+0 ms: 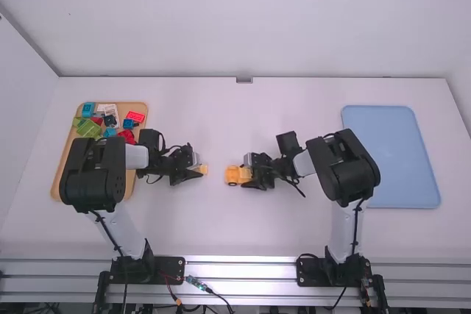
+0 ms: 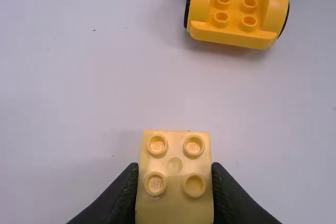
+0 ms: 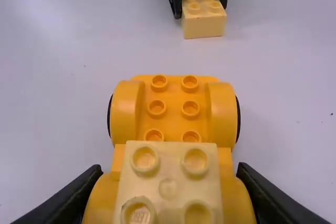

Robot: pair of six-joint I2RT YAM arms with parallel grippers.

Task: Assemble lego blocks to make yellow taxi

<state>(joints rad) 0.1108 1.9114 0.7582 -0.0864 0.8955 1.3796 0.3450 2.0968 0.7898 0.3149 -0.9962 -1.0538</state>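
Walls (image 1: 23, 97) flank the white table (image 1: 221, 220) — left hand (image 1: 196, 169) grips block (image 2: 175, 182), right hand (image 1: 248, 173) car (image 3: 174, 119).

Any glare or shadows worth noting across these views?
High view: bright glare along the metal rail. Left wrist view: soft, faint shadow on the table beside the yellow car base. Right wrist view: table unevenly lit, with a paler patch.

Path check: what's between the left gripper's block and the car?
Bare table between block and car; seen in the left wrist and high views.
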